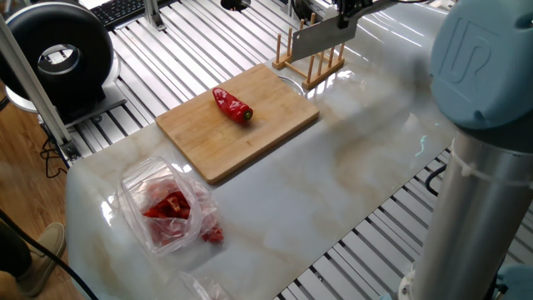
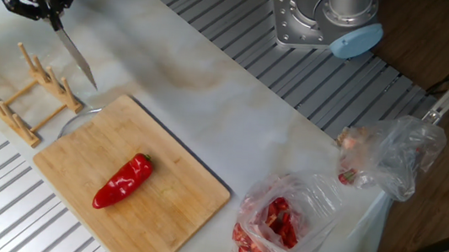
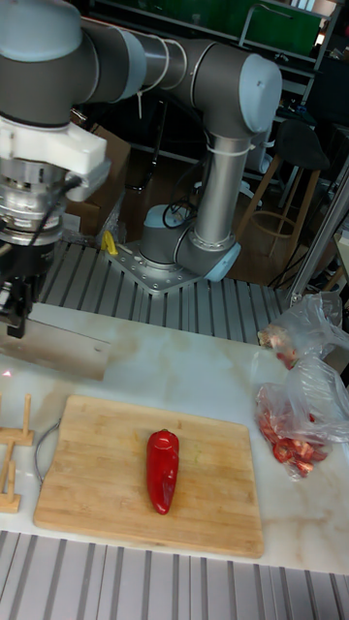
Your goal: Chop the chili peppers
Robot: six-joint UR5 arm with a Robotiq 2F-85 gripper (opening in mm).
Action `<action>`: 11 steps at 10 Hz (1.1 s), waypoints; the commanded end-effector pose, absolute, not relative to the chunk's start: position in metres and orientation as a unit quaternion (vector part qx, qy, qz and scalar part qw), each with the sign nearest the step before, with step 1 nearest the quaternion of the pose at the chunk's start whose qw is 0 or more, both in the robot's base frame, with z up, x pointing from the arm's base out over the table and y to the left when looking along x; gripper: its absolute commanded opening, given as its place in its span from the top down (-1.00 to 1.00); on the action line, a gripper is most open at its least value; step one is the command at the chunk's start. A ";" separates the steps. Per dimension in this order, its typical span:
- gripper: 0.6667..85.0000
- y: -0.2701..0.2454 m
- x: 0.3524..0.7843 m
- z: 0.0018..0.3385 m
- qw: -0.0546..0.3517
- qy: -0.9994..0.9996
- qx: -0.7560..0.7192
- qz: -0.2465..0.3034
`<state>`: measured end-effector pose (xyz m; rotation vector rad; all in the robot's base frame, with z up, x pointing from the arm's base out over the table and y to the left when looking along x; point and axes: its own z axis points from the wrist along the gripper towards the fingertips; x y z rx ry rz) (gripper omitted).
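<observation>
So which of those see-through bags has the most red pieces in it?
The open bag nearer the cutting board, lying flat with a pile of red pieces; the crumpled bag by the table edge shows only a few.

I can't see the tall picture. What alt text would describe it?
A grey robot arm's tool holds a broad knife above a marble table, left of a whole red chili pepper lying on a wooden cutting board. Plastic bags with red pieces sit at right.

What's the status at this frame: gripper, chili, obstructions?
Gripper shut on knife, held above the wooden rack. Chili pepper whole, uncut, on cutting board. Nothing between blade and chili.
</observation>
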<state>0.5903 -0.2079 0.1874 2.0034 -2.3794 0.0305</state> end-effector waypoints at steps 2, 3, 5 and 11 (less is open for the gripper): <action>0.98 -0.161 0.603 0.195 0.020 -0.761 0.649 0.006; 0.98 -0.145 0.606 0.194 0.021 -0.763 0.646 0.003; 0.98 -0.117 0.614 0.193 0.023 -0.768 0.640 0.002; 0.98 -0.103 0.621 0.185 0.045 -0.748 0.661 0.042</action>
